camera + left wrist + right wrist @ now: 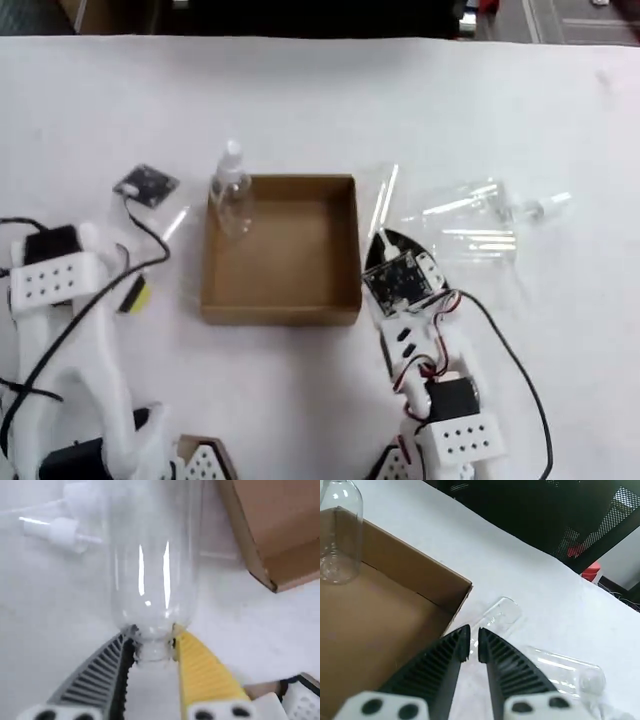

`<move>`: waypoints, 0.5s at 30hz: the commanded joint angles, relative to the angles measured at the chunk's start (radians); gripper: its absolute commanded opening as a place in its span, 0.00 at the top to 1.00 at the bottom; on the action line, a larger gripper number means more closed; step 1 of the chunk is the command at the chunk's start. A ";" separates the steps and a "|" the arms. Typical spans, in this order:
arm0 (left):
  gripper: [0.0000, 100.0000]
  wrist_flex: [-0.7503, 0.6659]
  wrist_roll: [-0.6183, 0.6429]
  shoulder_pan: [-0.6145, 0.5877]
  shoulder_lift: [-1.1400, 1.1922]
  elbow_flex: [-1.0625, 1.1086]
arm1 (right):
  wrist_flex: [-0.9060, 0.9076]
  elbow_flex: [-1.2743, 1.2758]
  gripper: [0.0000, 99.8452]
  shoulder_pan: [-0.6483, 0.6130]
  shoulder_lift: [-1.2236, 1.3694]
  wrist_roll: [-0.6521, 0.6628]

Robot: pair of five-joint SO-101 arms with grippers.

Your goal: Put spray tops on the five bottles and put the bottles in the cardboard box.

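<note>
White table (320, 100) bears cardboard box (280, 305); dark room (250, 15) behind.

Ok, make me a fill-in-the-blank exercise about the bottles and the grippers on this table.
1. The left gripper is shut on a bottle's ____.
2. Another bottle stands upright inside the cardboard ____.
3. That standing bottle already wears a spray ____.
4. Near the right gripper, other bottles lie on their ____.

Missing words: neck; box; top; sides.
</note>
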 commanded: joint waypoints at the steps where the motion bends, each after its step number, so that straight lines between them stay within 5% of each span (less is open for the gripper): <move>1: 0.98 0.232 -0.012 -0.070 -0.001 -0.270 | 0.004 0.006 0.98 -0.004 -0.012 0.012; 8: 0.98 0.347 -0.110 -0.179 -0.024 -0.506 | 0.004 0.006 0.98 -0.004 -0.012 0.012; 15: 0.98 0.347 -0.296 -0.217 -0.248 -0.433 | 0.004 0.006 0.98 -0.004 -0.012 0.008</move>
